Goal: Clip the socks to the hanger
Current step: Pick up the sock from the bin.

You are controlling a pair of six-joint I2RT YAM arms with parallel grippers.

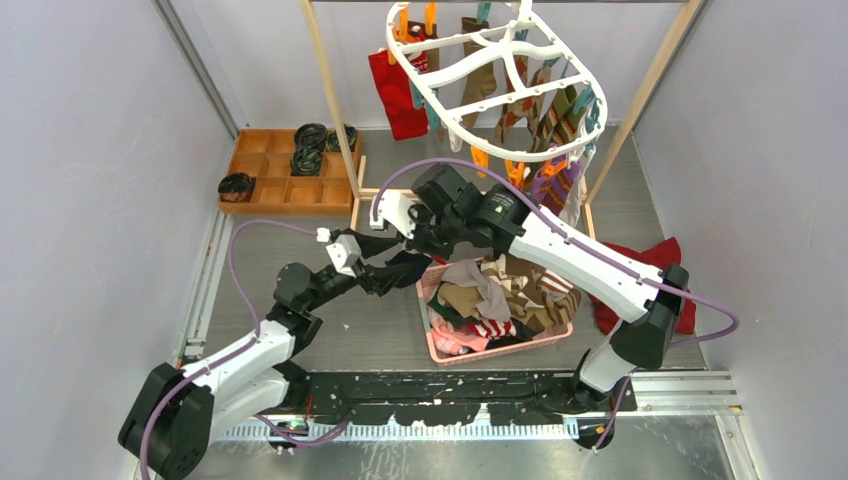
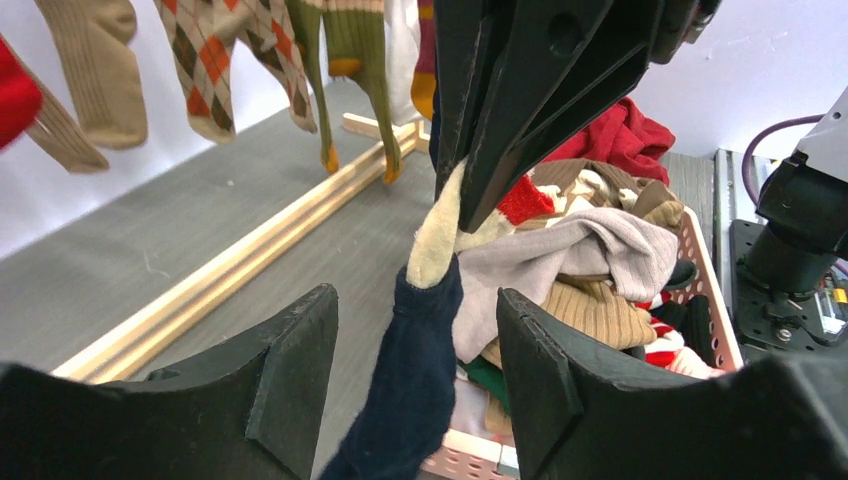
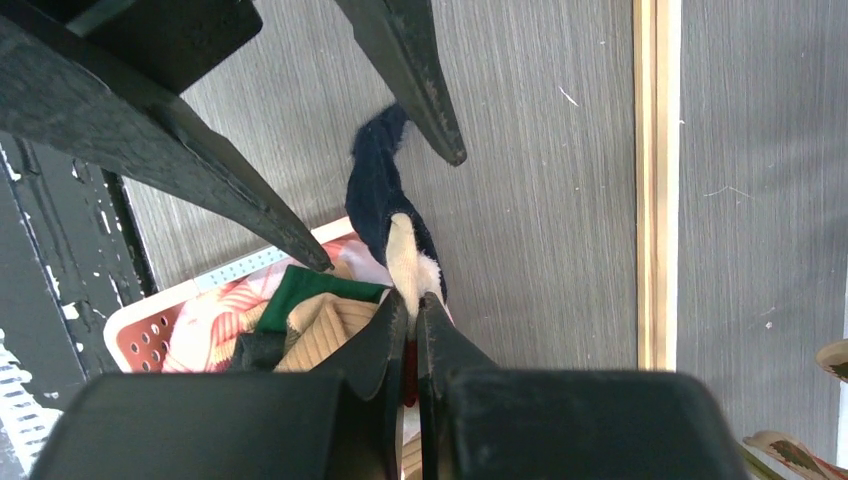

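My right gripper (image 3: 413, 300) is shut on the cream toe (image 2: 435, 245) of a navy sock (image 2: 420, 370), just left of the pink basket (image 1: 440, 345). The sock hangs down between the fingers of my left gripper (image 2: 415, 300), which stands open around it, with a gap showing on both sides. The basket holds a heap of mixed socks (image 1: 500, 290). Above and behind hangs the white oval hanger (image 1: 480, 70), tilted, with several socks (image 1: 545, 110) clipped along its rim by orange and teal pegs.
A wooden compartment tray (image 1: 285, 170) with black coiled rolls sits at the back left. A red cloth (image 1: 660, 260) lies right of the basket. Wooden rack posts (image 1: 330, 90) and a floor rail (image 2: 240, 265) stand behind the basket.
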